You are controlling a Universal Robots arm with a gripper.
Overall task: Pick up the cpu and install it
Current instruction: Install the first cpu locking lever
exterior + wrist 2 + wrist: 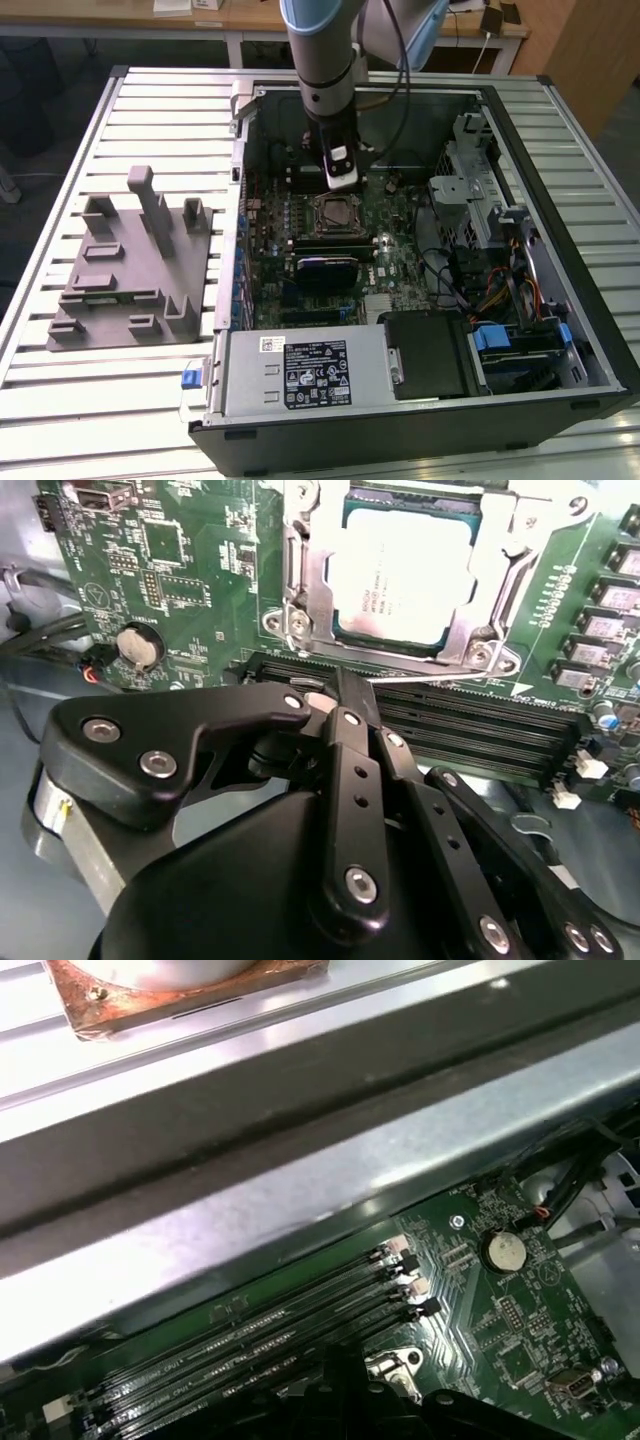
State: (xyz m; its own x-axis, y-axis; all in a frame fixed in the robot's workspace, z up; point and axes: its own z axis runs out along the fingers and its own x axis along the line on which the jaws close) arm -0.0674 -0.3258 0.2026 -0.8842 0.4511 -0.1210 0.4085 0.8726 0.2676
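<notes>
The gripper [335, 695] hangs over the open computer case, its black fingers [352, 702] drawn together to a tip — clenched on the end of the socket's thin metal lever. Just beyond that tip, across the dark memory slots [470, 730], the cpu [405, 575] sits flat in its socket, silver top up, inside the metal frame [300, 600] on the green board [170, 570]. A round coin battery [138, 646] lies on the board off to one side. In the exterior view the gripper [340, 185] hovers just above the socket and the cpu [337, 213] in the middle of the case [600, 330]. On the exterior view's left, a grey plastic fixture [130, 270] with upright posts rests on the slatted table [60, 400], well apart from the arm.
</notes>
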